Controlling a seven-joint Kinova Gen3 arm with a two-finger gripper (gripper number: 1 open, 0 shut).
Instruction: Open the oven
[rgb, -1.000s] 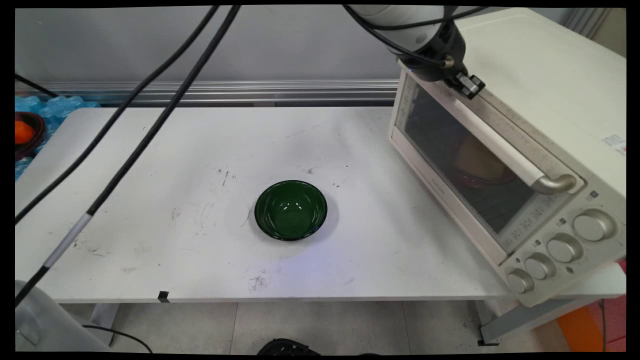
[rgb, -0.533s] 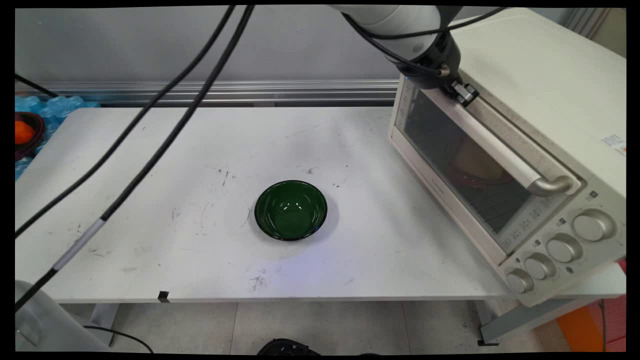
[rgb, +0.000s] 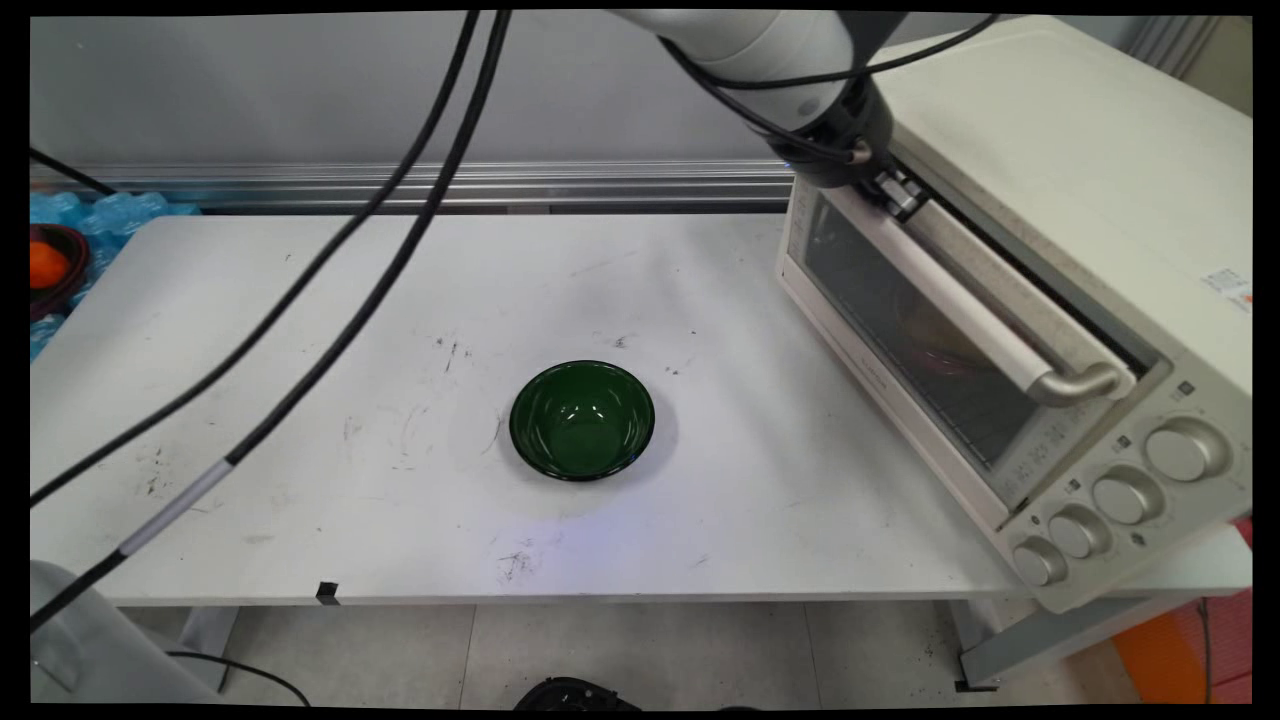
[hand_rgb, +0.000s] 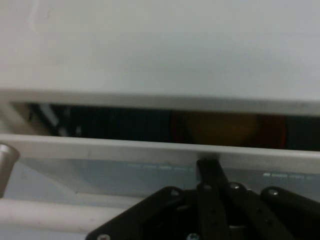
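claw (rgb: 897, 190) hooked on oven door (rgb: 930, 330), grip unclear | scuffed white table (rgb: 400, 300) | grey wall (rgb: 300, 90)

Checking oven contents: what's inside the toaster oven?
Through the toaster oven door glass: a yellowish rounded item in a red dish. The door hides the rest.

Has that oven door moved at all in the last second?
Yes. The oven door has tipped outward from the oven body, opening a dark gap along its top edge, with the pincer at that edge.
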